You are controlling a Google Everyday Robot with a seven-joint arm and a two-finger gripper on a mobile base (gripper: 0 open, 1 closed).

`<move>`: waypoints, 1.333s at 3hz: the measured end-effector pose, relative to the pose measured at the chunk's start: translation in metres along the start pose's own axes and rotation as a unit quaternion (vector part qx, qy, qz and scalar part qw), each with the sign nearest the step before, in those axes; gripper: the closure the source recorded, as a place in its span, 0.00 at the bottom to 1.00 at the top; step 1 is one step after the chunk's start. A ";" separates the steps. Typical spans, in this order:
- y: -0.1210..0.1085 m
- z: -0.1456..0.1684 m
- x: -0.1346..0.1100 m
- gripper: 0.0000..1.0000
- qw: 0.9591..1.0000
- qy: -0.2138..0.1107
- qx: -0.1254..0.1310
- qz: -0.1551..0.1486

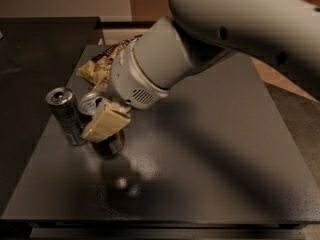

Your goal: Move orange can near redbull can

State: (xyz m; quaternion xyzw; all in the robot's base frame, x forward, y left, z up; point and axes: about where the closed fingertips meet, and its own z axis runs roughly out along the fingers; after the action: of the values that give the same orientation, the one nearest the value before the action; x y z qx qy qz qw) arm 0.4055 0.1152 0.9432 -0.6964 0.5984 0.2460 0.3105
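Note:
The orange can has a dark brownish-orange body and a silver top. It is held just above the dark table, right beside the redbull can. The redbull can is slim and silver-grey with a bluish body, and it stands upright just left of the orange can. My gripper is around the orange can's upper part. One cream-coloured finger lies across the can's front. The other finger is hidden behind the can.
A crumpled snack bag lies behind the cans at the table's back left. My large white arm reaches in from the upper right over the table. The table's front edge runs along the bottom.

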 end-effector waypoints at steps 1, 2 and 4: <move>-0.007 0.007 0.008 1.00 1.000 -0.005 0.007 -0.001; -0.013 0.016 0.014 0.82 1.000 -0.008 0.006 -0.003; -0.019 0.029 0.023 0.35 1.000 -0.012 0.003 -0.006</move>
State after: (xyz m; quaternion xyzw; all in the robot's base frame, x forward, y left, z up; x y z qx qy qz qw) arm 0.4287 0.1225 0.9100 -0.6959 0.5912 0.2511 0.3211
